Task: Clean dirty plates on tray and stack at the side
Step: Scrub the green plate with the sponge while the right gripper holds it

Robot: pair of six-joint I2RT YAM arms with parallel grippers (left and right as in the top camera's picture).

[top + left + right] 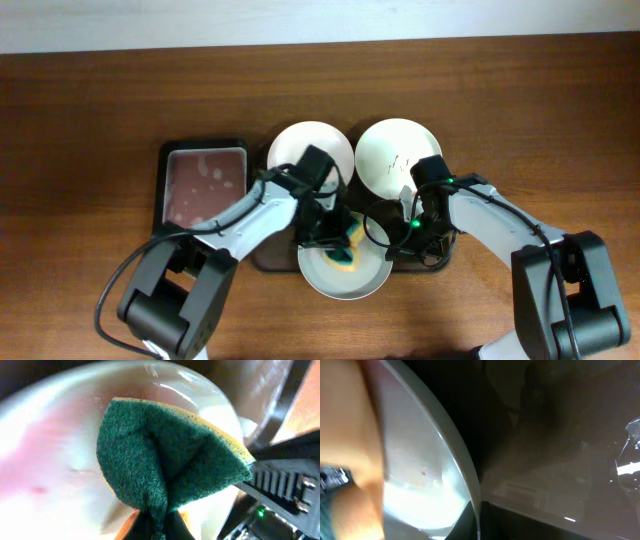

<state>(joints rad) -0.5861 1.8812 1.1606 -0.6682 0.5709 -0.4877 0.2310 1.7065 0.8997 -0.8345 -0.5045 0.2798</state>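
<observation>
Three white plates lie on the dark brown tray point(268, 262): one at the back left point(305, 148), one at the back right point(390, 150) with thin dark squiggles, and one at the front point(345, 280). My left gripper point(335, 238) is shut on a green and yellow sponge point(349, 256) and presses it inside the front plate. The left wrist view shows the sponge point(170, 455) pinched in the jaws point(160, 527) over the white plate point(50, 460). My right gripper point(405, 245) is shut on the front plate's right rim, which sits between its jaws point(477, 522).
A smaller black tray with a reddish inside point(204, 185) stands left of the brown tray. The wooden table point(80, 150) runs out to both sides. The brown tray's dark floor point(560, 460) fills the right of the right wrist view.
</observation>
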